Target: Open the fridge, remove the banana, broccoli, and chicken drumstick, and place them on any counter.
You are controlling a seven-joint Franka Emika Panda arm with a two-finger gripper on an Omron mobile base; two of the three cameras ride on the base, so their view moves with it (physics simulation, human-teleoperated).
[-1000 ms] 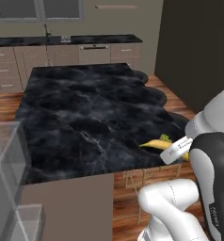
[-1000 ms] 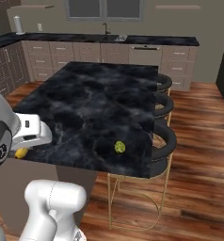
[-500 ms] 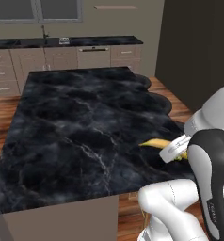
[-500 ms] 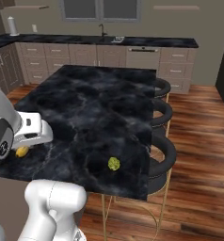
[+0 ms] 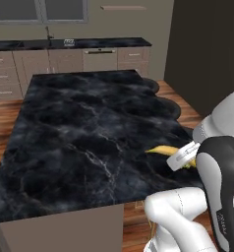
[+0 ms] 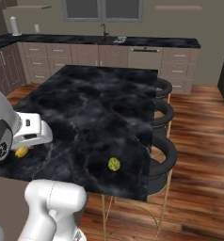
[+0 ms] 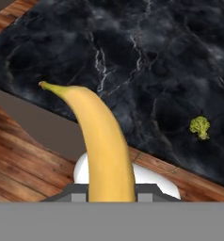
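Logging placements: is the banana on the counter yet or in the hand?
In the hand: the banana sticks out from it, above the counter.

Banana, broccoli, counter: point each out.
banana (image 7: pixel 104 150), hand view, mid-body.
broccoli (image 6: pixel 114 164), right base view, floret centre.
counter (image 5: pixel 79 128), left base view, bare marble top.

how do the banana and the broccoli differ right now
The banana is long, curved and yellow; the broccoli is a small, bushy yellow-green floret, much smaller than the banana. The banana is held in the hand, sticking out ahead of it, while the broccoli lies free on the counter. The broccoli sits near the counter's edge on the stool side; the banana is carried at the near edge. Both are out of the fridge.
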